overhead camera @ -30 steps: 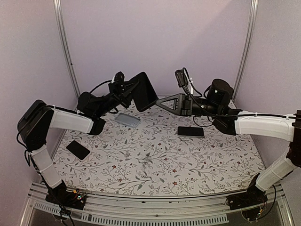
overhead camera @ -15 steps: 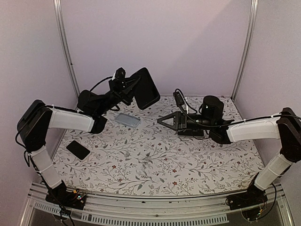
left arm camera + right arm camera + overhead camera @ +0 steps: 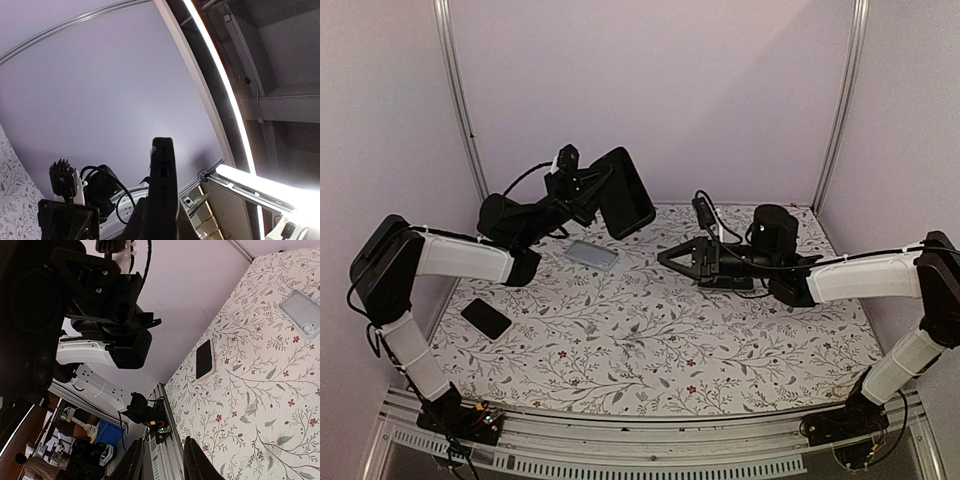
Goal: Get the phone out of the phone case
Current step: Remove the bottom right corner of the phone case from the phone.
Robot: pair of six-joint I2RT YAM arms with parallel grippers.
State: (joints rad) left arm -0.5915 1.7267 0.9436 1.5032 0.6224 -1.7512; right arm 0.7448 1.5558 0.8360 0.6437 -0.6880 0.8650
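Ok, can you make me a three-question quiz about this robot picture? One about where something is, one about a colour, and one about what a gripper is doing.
1. Where is the black phone?
A. Held up in the air
B. Lying flat at the near edge of the table
C. Under the right arm

2. What colour is the case lying on the table near the back left?
A. Red
B. Grey
C. Yellow

3. What is the right gripper doing?
A. Squeezing a phone
B. Holding nothing, fingers apart
C. Carrying the case

Answers:
1. A, because the left gripper clamps it high above the flowery cloth.
2. B, because it is a pale grey slab against the white floral pattern.
3. B, because the right wrist view shows nothing held between its two fingers.
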